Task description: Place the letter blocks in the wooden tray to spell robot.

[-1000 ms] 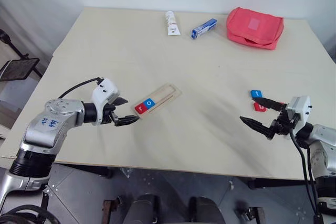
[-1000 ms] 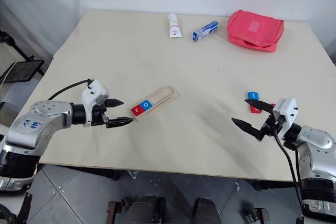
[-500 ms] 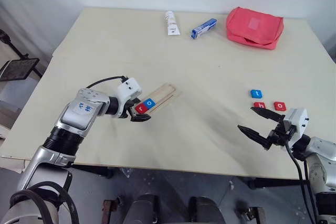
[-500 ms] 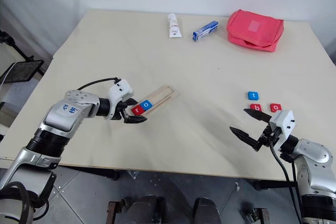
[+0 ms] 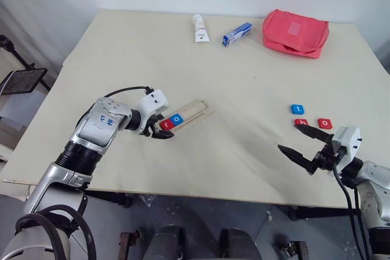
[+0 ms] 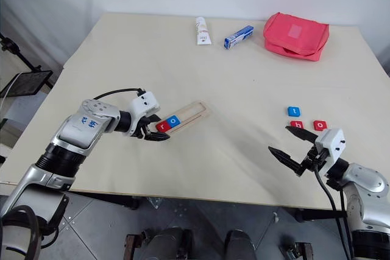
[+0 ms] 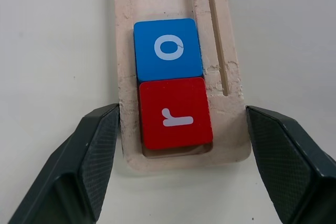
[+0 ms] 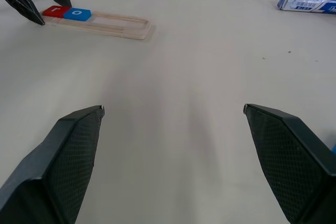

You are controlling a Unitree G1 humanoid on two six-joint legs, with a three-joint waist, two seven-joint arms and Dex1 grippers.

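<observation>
**Three loose blocks lie nearer our right arm; the tray's open end points that way**

We count five letter blocks. Two already sit in the wooden tray (image 5: 183,115): the red r (image 7: 175,113) at the end by our left arm, the blue o (image 7: 168,49) touching it on the inner side. Three wait loose on the table (image 5: 183,53) on our right: the blue t (image 5: 297,109), the red o (image 5: 325,123), and a red block (image 5: 301,122) partly hidden behind a finger, which we take to be the b, though its letter cannot be read.

There is one tray, and its long axis runs slantwise, rising from our left gripper (image 5: 157,130) toward the table's middle. Its empty part, room for three more, lies on the side facing the loose blocks.

Our left gripper stands with its fingers spread either side of the tray's r end, right at its edges; whether the pads (image 7: 97,150) press the wood or only flank it we cannot tell. It holds no block.

Our right gripper (image 5: 303,144) hangs wide open and empty, just in front of the three loose blocks. It is clearly the nearer arm to them, while the tray lies well apart from it, toward our left. We judge the b to be the next block wanted.

Also on the table: one white tube (image 5: 199,27), one blue-and-white box (image 5: 236,33) and one red pouch (image 5: 295,31), all at the far edge.
</observation>
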